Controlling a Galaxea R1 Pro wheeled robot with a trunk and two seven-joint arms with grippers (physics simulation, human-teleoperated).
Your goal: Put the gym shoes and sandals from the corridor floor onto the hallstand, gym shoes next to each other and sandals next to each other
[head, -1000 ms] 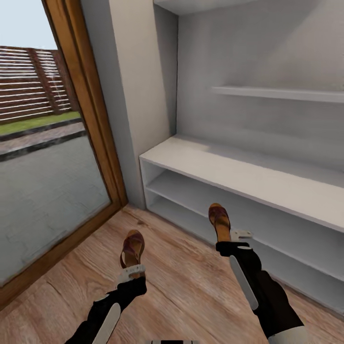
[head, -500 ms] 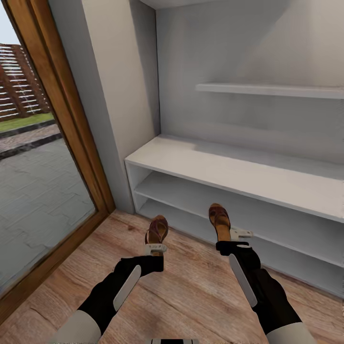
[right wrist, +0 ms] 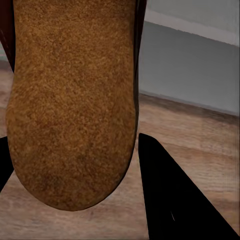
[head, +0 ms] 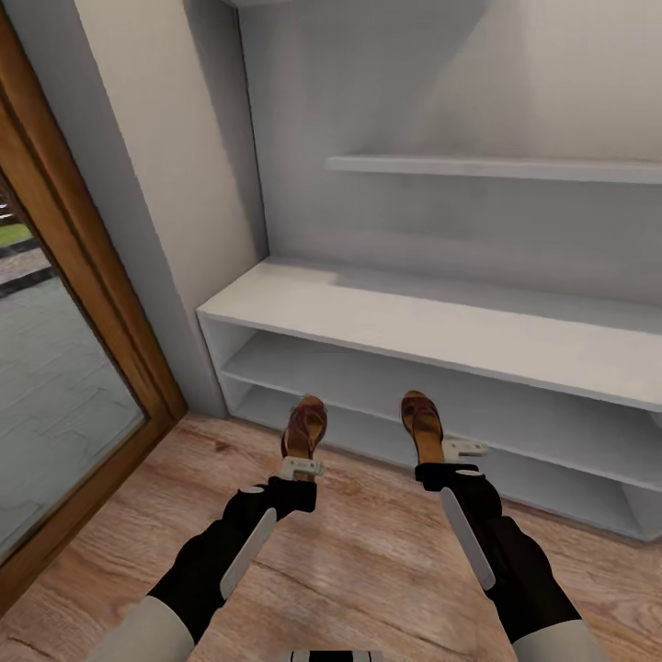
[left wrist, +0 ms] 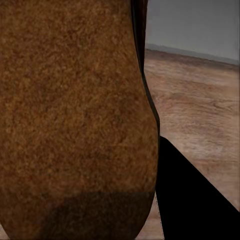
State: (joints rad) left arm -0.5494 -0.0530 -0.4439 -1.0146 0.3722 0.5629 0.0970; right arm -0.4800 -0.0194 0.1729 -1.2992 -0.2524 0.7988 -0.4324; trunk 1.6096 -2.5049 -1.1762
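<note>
Each gripper held one sandal by the heel, toes pointing ahead toward the rack (head: 441,340). The left gripper (head: 301,468) had its fingers pinching the left sandal (head: 304,426); the right gripper (head: 457,457) pinched the right sandal (head: 422,425). Both sandals hung above the floor (head: 368,552), just in front of the lower shelves, long axes running toward the rack and roughly parallel. The right one sat slightly nearer the rack.

Against a second earlier, the view had swung right, so the rack faced the robot more squarely, and the left sandal had come forward and inward, nearly level with the right.
</note>
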